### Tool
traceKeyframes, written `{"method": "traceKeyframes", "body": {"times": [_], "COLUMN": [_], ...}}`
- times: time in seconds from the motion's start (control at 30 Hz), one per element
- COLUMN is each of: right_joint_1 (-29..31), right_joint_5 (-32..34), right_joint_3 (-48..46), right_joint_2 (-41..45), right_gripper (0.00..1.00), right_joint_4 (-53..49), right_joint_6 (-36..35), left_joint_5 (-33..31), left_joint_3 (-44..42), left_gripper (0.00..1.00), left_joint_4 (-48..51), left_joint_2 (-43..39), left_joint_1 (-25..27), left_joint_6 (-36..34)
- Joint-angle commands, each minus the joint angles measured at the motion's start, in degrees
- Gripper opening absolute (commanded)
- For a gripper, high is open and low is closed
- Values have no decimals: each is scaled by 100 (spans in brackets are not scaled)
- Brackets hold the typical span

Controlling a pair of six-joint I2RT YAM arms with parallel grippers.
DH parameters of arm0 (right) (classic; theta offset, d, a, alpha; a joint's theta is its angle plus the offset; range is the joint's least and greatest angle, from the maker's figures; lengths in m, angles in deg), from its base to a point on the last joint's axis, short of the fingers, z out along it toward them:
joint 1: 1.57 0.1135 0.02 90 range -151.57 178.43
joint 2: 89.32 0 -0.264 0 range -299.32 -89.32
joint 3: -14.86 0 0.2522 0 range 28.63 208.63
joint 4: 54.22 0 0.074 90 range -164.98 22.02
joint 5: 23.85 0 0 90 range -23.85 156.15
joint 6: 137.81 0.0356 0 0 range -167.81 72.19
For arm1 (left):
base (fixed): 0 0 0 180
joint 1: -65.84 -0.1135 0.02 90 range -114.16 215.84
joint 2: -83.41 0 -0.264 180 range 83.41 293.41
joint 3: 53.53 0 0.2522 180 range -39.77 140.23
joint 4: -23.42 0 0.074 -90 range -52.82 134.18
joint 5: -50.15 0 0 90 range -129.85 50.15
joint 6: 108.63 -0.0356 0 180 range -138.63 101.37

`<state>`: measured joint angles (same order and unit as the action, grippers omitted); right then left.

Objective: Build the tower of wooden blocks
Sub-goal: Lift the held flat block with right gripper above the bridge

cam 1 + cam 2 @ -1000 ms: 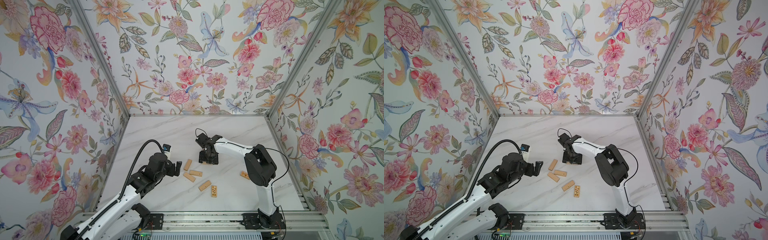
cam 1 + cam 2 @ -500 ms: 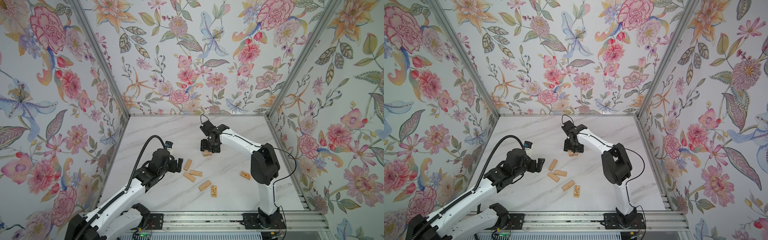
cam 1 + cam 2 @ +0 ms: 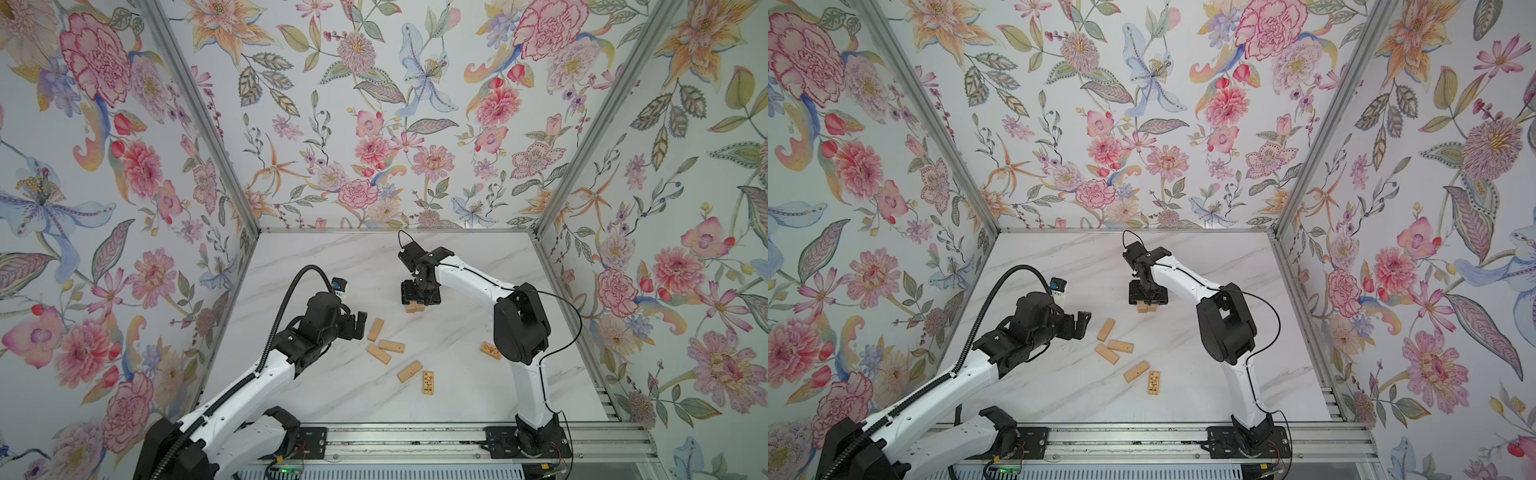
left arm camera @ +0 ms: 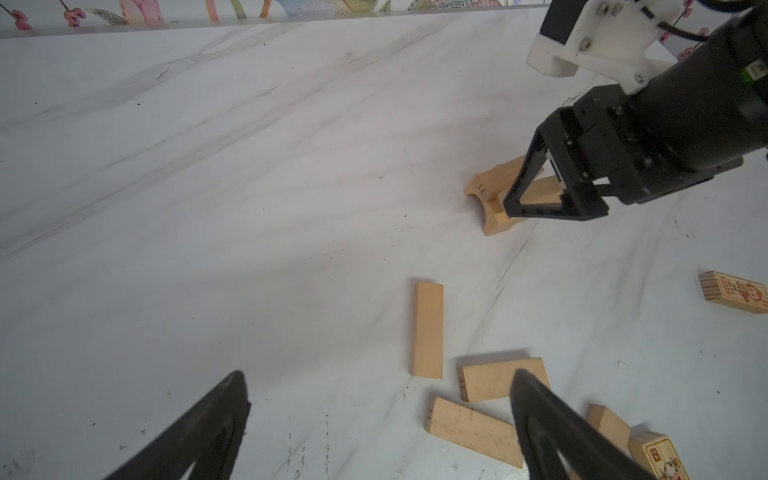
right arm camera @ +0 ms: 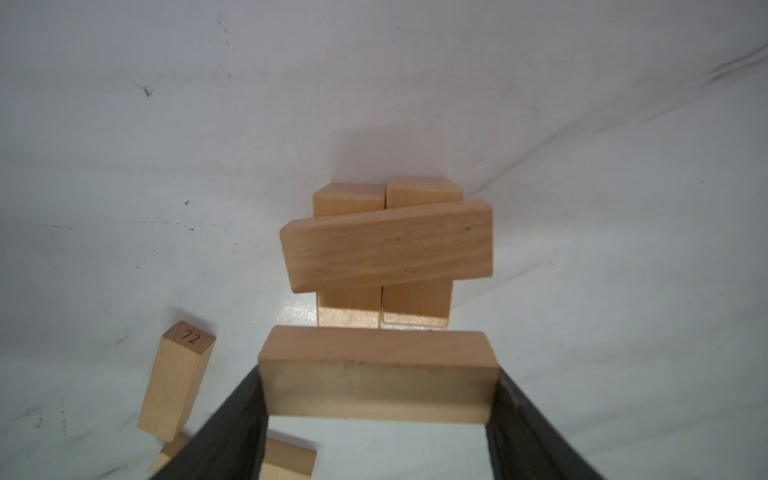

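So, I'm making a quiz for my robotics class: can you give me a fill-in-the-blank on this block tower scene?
1. The ___ claw holds a block by its ends, close to the tower.
2. The tower's bottom layer has ___ blocks side by side.
3. On them lies ___ block, crosswise.
4. The left claw is ___, near loose blocks.

Missing words: right; two; one; open.
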<state>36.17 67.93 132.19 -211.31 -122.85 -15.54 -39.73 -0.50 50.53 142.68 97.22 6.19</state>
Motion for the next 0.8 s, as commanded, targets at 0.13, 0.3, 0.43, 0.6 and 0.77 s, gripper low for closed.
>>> {"method": "traceKeyframes", "body": {"times": [0.13, 0.3, 0.43, 0.6, 0.77], "right_joint_1": [-30, -27, -186, -241, -258], "right_joint_5": [-106, -100, -114, -116, -143], "right_joint_3": [100, 77, 89, 76, 120], "right_joint_2": [-160, -217, -271, -330, -386], "right_gripper": [61, 61, 61, 62, 62], "right_joint_4": [-186, -187, -186, -183, -189], "right_joint_6": [-233, -316, -361, -411, -441], "left_joint_5": [146, 157, 166, 160, 146], "left_joint_3": [215, 225, 240, 281, 301], "left_gripper": [99, 99, 99, 99, 99], "left_joint_4": [-148, -165, -183, -191, -192], "left_joint_2": [110, 146, 180, 212, 247], "left_joint_1": [-99, -105, -112, -125, -120], "left_joint_6": [-100, -101, -91, -87, -80]}}
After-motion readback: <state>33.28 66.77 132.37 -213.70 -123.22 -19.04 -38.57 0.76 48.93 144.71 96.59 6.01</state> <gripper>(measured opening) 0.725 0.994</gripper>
